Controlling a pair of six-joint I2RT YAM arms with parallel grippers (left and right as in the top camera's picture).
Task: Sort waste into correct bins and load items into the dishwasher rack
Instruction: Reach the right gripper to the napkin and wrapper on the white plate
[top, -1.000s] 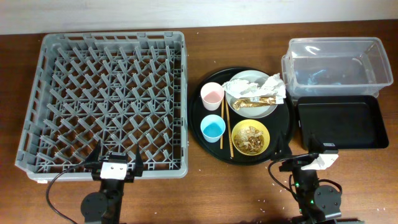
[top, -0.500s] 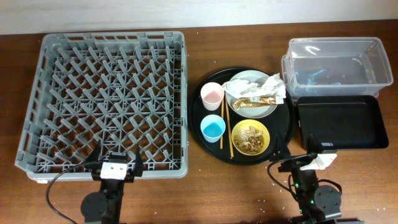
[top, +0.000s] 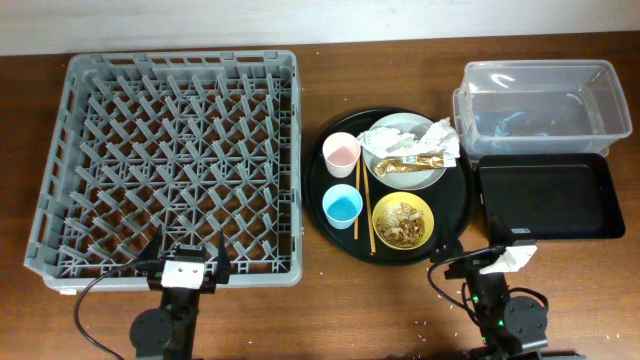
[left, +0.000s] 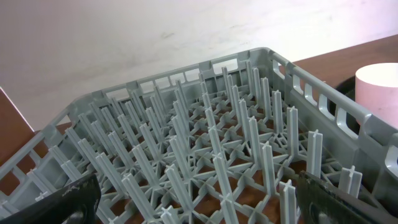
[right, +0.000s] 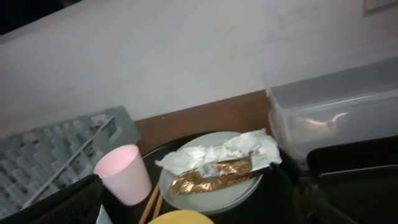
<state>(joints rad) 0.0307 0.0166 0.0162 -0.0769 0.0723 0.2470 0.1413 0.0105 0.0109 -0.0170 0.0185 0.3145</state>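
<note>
From overhead, the rack fills the table's left side and holds nothing. The round tray in the middle carries everything: the plate with the napkins and wrapper on it, the pink cup, the blue cup, the bowl with scraps inside, and the chopsticks lying between cups and bowl. The tub and black tray sit at the right, with no waste from the table showing in either. The left gripper is at the rack's near edge, and the right gripper is just beside the black tray's near corner. In the left wrist view, the fingers stand wide apart at the frame's lower corners, grasping nothing, with bare pegs ahead and the pink cup past the rack wall. In the right wrist view, the fingers are likewise spread wide and empty, facing the plate with its napkins and wrapper. By my reading the task has not begun: all waste needs binning, and every dish needs racking.
</note>
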